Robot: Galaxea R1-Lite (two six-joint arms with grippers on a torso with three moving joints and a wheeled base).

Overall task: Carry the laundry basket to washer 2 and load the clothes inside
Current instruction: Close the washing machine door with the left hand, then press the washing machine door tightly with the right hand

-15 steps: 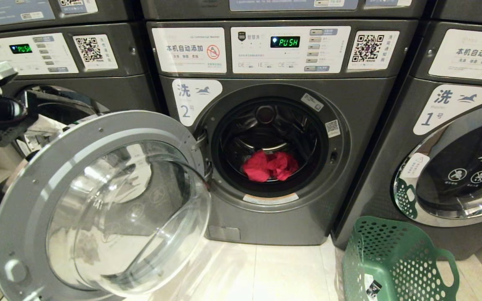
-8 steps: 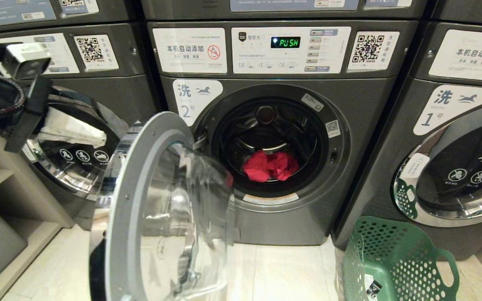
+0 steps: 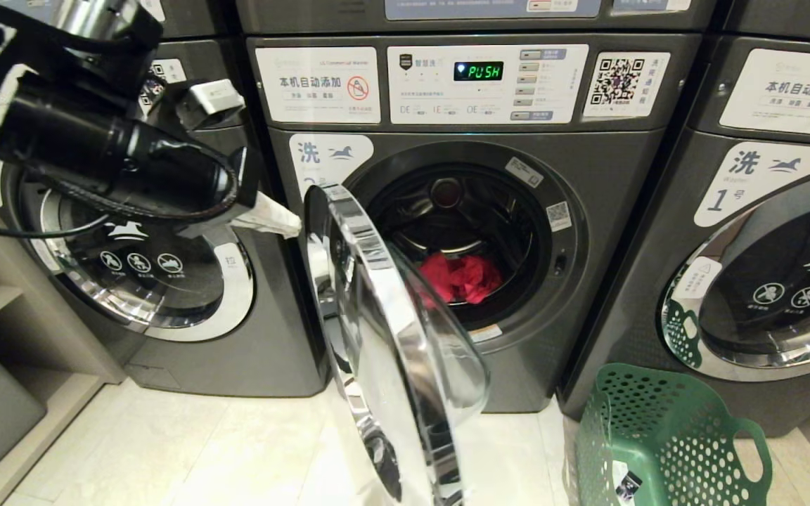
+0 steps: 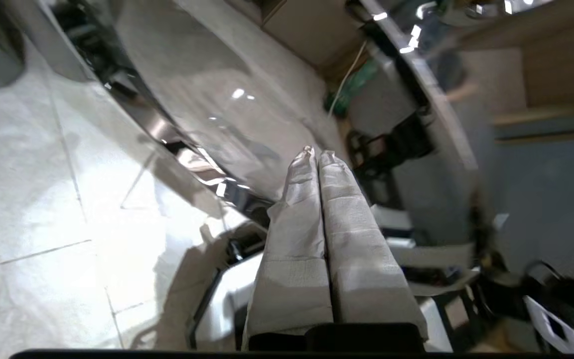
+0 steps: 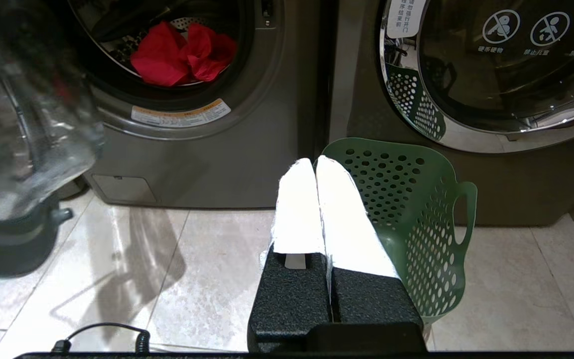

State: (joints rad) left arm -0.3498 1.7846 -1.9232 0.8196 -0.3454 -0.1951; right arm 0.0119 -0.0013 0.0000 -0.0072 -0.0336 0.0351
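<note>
The dark grey front-loading washer with the blue "2" on its white label (image 3: 447, 232) stands in the middle of the row, and its round glass door with the shiny chrome rim (image 3: 391, 337) hangs about half open, edge-on to me. The bright red clothes (image 3: 460, 277) lie inside the drum. I see no yellow or white piece anywhere. The green plastic laundry basket with round holes (image 3: 665, 436) sits on the pale floor tiles (image 3: 201, 450), just beside the like washer marked "1" (image 3: 763, 246), and it looks empty. So I think the loading is done and the step now is shutting the door. The left gripper (image 3: 275, 219) is up high, right by the top edge of the door, with its white-wrapped fingers (image 4: 317, 209) pressed tight together and holding nothing. I cannot tell if it touches the rim. The next move, I guess, is a steady push on the door until it clicks shut. The right gripper (image 5: 314, 164) is clenched too and empty, low down and pointing at the basket. The head view does not show that right gripper at all. Only the right wrist view does, and it looks into the basket too. The left wrist view shows the door glass up close.
</note>
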